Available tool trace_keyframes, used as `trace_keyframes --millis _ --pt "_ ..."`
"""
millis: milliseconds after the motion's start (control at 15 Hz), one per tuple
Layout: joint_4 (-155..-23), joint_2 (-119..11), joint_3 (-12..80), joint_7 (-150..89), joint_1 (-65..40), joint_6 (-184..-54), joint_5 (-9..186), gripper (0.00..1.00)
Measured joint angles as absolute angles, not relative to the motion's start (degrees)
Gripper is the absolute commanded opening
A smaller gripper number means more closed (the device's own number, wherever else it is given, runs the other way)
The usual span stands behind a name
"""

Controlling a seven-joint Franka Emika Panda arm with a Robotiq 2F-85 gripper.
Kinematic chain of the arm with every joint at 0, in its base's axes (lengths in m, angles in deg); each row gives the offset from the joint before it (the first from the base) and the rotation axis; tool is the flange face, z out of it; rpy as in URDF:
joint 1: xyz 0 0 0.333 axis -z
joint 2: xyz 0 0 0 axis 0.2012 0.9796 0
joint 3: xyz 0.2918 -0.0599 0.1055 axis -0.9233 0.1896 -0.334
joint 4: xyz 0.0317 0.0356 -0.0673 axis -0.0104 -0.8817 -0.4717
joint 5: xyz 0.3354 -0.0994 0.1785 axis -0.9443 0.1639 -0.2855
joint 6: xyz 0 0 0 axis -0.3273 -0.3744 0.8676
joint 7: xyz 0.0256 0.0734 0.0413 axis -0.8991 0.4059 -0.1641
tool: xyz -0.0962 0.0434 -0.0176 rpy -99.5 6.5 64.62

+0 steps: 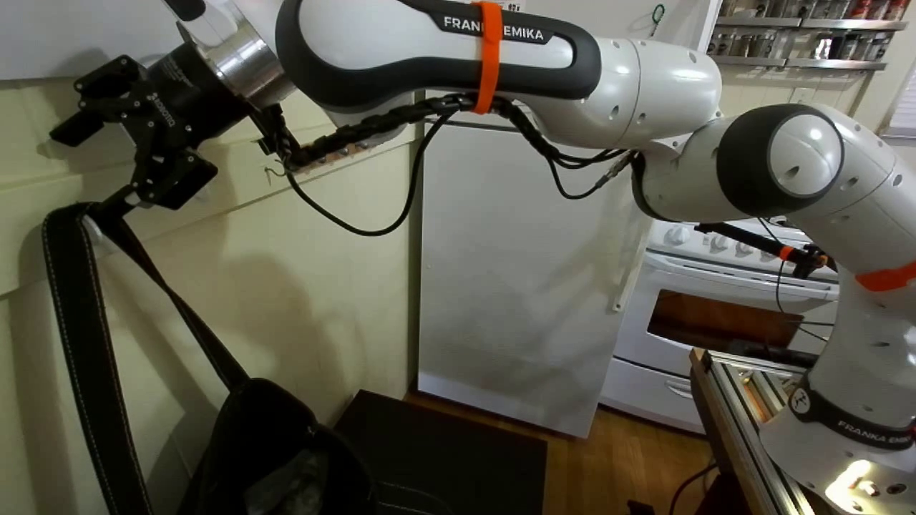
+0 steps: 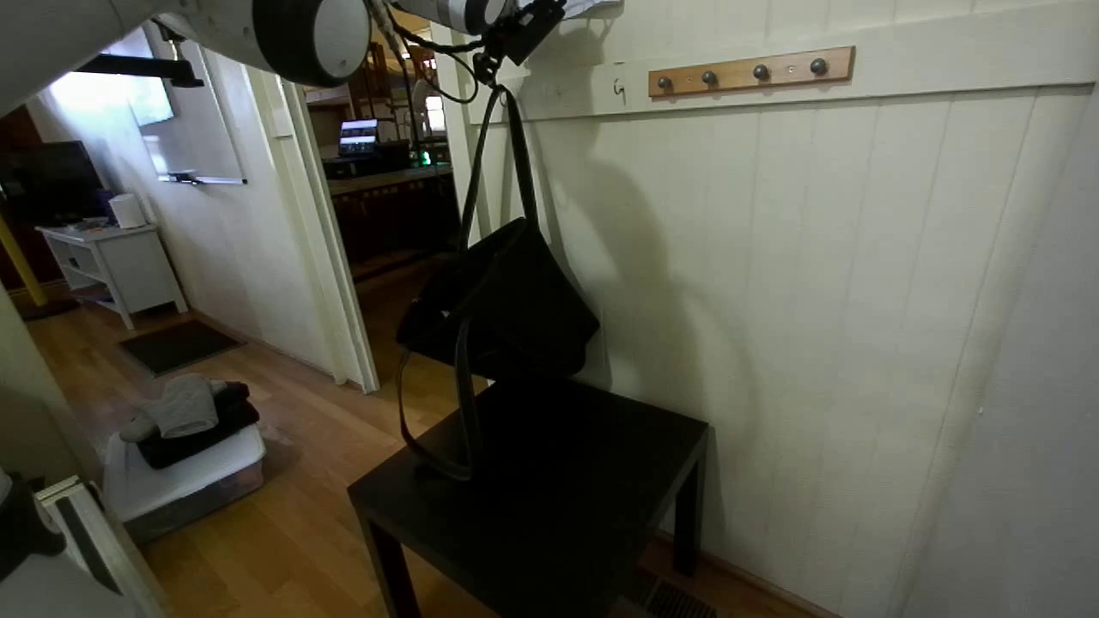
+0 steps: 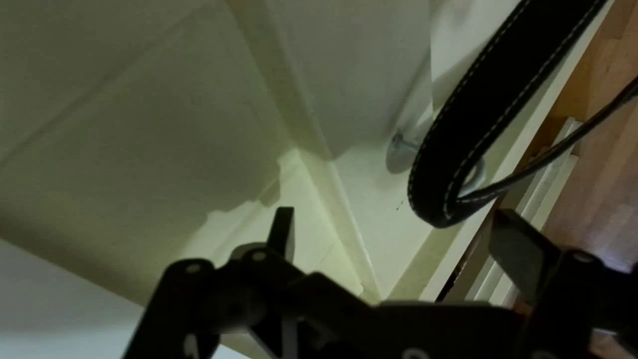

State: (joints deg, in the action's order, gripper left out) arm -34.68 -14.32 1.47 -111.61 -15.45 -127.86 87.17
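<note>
While gripper (image 1: 131, 155) stands spread, upper left in an exterior view | strap (image 3: 478, 114) loops around hook (image 3: 398, 157), right in wrist view | black bag (image 2: 528, 318) hangs mid-frame, exterior view

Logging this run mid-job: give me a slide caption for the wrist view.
Stitched black strap draped over a wall hook, open jaws in the foreground.

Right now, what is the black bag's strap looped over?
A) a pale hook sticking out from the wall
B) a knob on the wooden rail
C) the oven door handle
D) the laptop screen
A, because the wrist view shows the strap bent over a pale hook that is fixed to the wall, while the jaws stand open and apart.
</note>
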Motion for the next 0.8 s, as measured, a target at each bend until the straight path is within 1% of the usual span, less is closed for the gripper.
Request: trace_keyframes --millis 200,600,800 --pt "-34.4 -14.3 1.5 -111.5 -15.5 -126.7 87.2 1.0" --pt "-34.1 -15.2 1.3 -109.2 -15.7 -118.8 87.0 1.0" --pt "-34.1 -15.9 1.3 -106.4 -15.7 -116.9 87.0 1.0"
